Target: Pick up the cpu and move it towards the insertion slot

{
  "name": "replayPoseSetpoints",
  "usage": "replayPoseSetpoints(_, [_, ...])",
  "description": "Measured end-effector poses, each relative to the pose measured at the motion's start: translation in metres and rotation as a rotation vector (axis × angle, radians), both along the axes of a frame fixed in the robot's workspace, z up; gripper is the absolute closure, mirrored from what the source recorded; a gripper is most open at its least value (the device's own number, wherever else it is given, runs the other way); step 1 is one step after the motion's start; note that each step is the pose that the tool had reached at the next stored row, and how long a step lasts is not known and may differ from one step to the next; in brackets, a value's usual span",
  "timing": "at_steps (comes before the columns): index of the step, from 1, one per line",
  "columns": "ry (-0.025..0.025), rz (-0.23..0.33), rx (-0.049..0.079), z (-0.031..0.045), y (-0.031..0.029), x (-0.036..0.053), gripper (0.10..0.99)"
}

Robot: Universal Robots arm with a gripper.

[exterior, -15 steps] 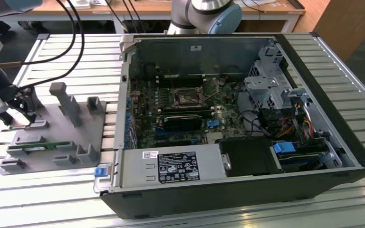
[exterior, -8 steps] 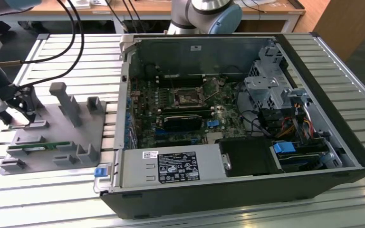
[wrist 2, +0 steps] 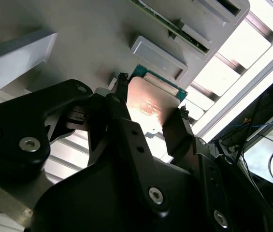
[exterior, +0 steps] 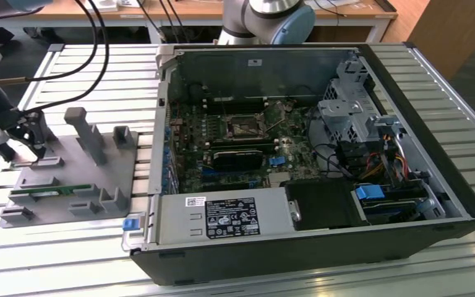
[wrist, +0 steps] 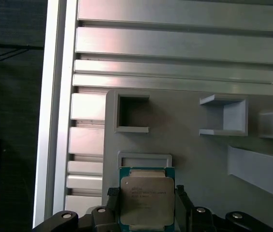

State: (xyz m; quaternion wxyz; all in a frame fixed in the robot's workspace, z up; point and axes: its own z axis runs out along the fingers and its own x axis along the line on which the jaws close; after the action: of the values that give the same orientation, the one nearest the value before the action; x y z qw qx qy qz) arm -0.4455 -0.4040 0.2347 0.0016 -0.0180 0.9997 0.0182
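Fixture posts (exterior: 79,127), case wall (exterior: 164,117) stand between end effector (wrist 2: 151,99) and insertion slot (exterior: 243,125).

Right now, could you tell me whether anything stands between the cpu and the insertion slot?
Yes: the computer case's raised wall stands between the gripper, which holds the cpu at the grey fixture, and the insertion slot.

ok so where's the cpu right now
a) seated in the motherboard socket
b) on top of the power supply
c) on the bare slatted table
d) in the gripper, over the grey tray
d: in both wrist views the gripper is closed on two opposite edges of the cpu over the grey tray. In the exterior view, the insertion slot shows a dark centre.
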Motion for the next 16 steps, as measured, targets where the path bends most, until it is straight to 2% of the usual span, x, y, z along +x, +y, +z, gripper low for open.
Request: replayPoseSetpoints(16, [-0.0001, 0.000, 0.000, 0.0045, 0.0004, 0.0000, 0.549])
